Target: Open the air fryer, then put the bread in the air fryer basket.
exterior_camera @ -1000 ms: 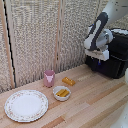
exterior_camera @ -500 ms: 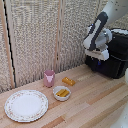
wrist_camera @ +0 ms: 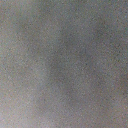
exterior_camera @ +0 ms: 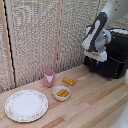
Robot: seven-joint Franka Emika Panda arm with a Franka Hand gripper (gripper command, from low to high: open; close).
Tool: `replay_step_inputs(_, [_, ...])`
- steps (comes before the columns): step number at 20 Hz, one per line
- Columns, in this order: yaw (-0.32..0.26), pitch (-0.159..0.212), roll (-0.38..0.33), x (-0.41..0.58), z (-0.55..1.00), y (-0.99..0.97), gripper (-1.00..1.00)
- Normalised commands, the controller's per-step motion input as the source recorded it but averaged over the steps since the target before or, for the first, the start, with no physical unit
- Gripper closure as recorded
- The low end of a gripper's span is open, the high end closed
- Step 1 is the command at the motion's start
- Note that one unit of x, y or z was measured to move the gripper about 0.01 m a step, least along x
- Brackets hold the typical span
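Note:
The black air fryer [exterior_camera: 116, 50] stands at the exterior view's right on the wooden table. Its basket [exterior_camera: 114, 69] is the lower front part. My gripper [exterior_camera: 96, 64], at the end of the white-and-grey arm, is pressed against the fryer's front and covers the handle, which is hidden. The fingers are too dark against the fryer to show whether they are open or shut. The golden-orange bread [exterior_camera: 68, 81] lies loose on the table, well to the left of the gripper. The wrist view is a grey blur that shows nothing.
A small white bowl [exterior_camera: 62, 93] with yellow pieces sits in front of the bread. A pink cup [exterior_camera: 49, 78] stands to the bread's left. A large patterned plate [exterior_camera: 26, 105] lies at the front left. A slatted blind forms the back wall.

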Motion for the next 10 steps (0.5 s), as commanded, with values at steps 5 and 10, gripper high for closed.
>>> replay_step_inputs(5, [-0.002,-0.087,-0.027,-0.167,0.11,0.91,1.0])
replay_step_inputs(10, [-0.006,-0.143,-0.011,-0.001,0.19,0.9,1.0])
